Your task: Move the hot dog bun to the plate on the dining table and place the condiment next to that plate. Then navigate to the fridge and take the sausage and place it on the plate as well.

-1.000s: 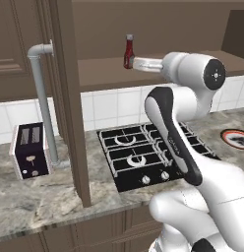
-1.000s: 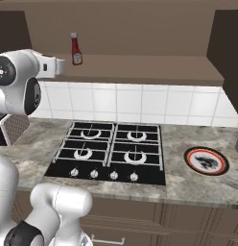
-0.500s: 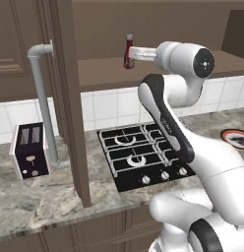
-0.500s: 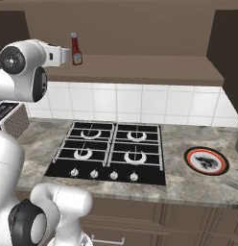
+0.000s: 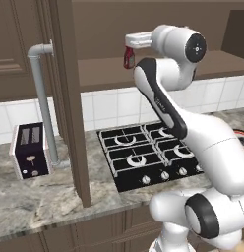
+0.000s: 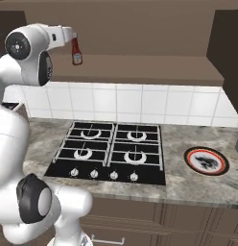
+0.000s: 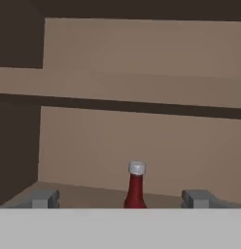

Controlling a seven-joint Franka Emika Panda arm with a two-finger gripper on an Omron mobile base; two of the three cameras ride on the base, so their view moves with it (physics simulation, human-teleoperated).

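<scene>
One small bottle (image 7: 135, 187) stands upright on the shelf (image 7: 93, 197), between the wide-open gripper (image 7: 120, 198) tips. It looks light, smooth and tippy; hold its fat middle.

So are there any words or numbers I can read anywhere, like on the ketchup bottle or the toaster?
None can be read.
Ketchup bottle: red, pale cap, small pale label, too small to read.
Toaster: small pale marks on its front, too small to read.
Stove knobs: no readable numbers.
White plate with red rim: a dark pattern, no letters.
</scene>
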